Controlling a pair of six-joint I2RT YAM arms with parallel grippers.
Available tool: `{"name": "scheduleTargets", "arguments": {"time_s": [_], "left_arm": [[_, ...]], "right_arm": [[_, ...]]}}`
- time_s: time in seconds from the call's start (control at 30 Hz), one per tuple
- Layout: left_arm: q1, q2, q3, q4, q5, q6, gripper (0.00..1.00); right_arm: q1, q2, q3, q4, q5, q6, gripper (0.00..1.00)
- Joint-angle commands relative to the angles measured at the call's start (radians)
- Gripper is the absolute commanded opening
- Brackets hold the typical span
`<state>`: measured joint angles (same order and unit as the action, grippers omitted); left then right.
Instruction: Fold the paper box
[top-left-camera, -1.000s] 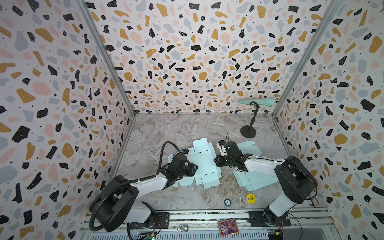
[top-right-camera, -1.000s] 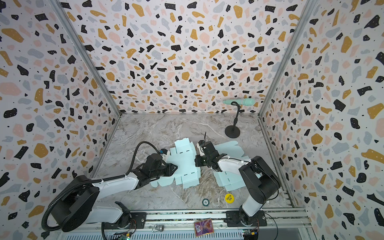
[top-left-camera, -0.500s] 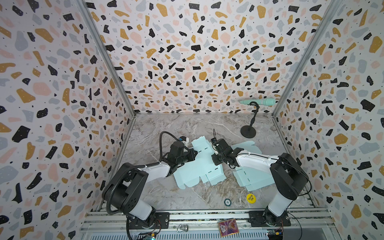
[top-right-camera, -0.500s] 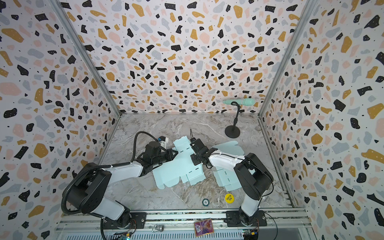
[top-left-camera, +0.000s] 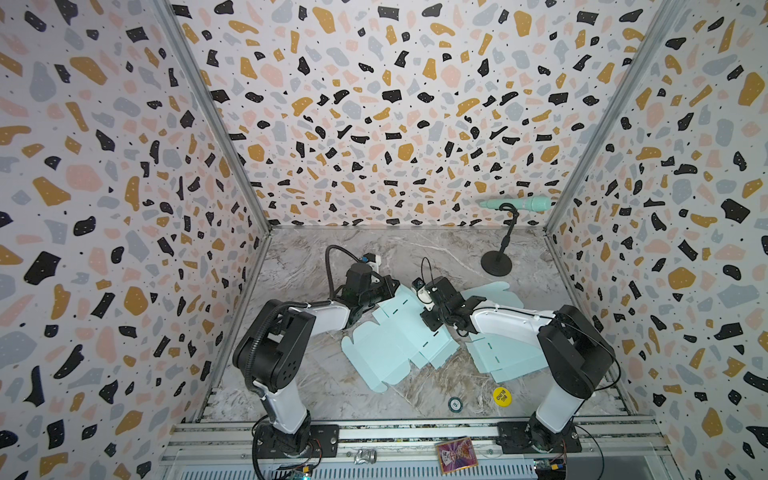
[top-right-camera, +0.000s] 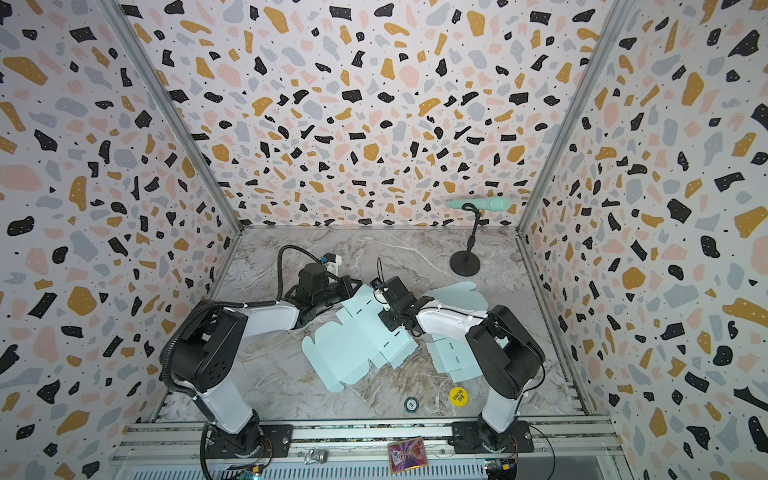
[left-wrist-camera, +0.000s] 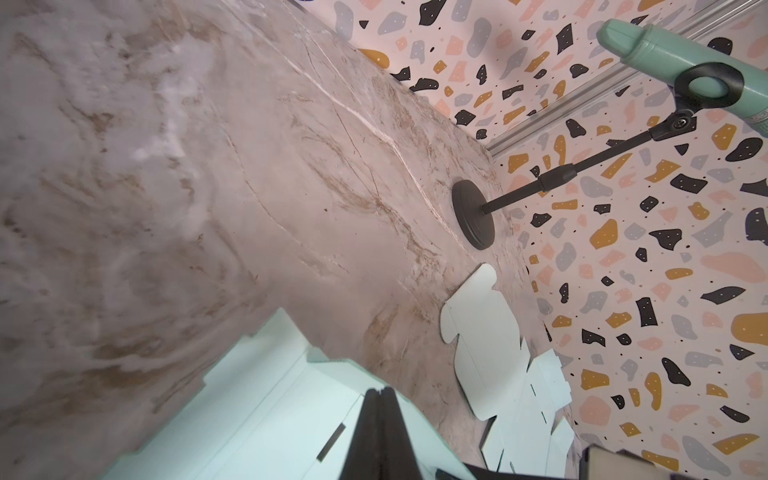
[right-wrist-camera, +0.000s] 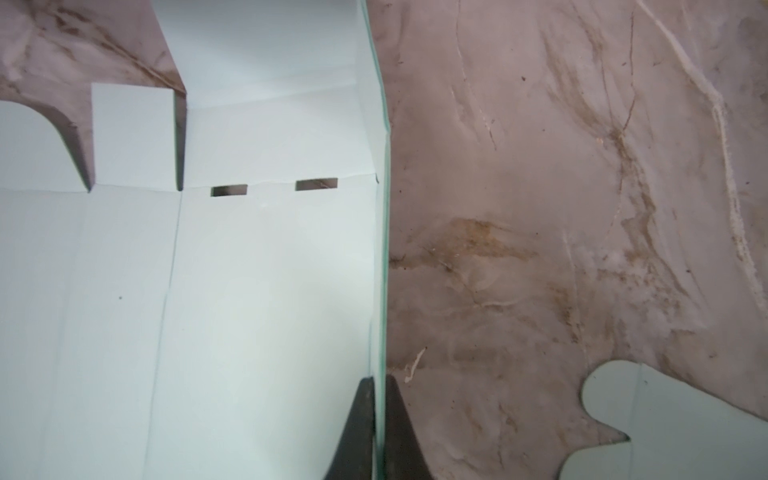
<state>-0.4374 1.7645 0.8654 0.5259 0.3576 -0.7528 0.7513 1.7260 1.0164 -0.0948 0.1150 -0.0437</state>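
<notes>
Both arms moved slightly and the paper box blank turned at mid-bench; right gripper pinches its upturned edge, left gripper is pressed together at the far corner; card looks light, floppy and slick, so grip beside creases.

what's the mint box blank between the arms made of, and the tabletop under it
Box blank: looks like thin card or stiff paper, matte pale mint. It has die-cut slots, scored crease lines and a thin edge that bends slightly.
Tabletop: marble-look surface with beige-grey veining and a faint sheen. Whether it is real stone or a printed laminate cannot be told.
</notes>
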Motion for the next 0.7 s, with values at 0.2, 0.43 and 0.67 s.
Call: {"name": "scheduleTargets", "arguments": {"time_s": [0.2,0.43,0.67], "left_arm": [[0.006,0.004,0.0,0.042,-0.01,-0.005,0.0],[0.019,-0.085,-0.06,0.009,-0.015,0.035,0.0],[0.037,-0.174,-0.106,-0.038,0.0,0.071,0.0]], "right_arm": [[0.063,-0.043,-0.025,0.055,0.102,-0.14,0.0],[0.138,-0.133,-0.095,0.198,0.236,-0.322,0.0],[0.176,-0.161,-0.133,0.302,0.352,-0.47,0.0]]}}
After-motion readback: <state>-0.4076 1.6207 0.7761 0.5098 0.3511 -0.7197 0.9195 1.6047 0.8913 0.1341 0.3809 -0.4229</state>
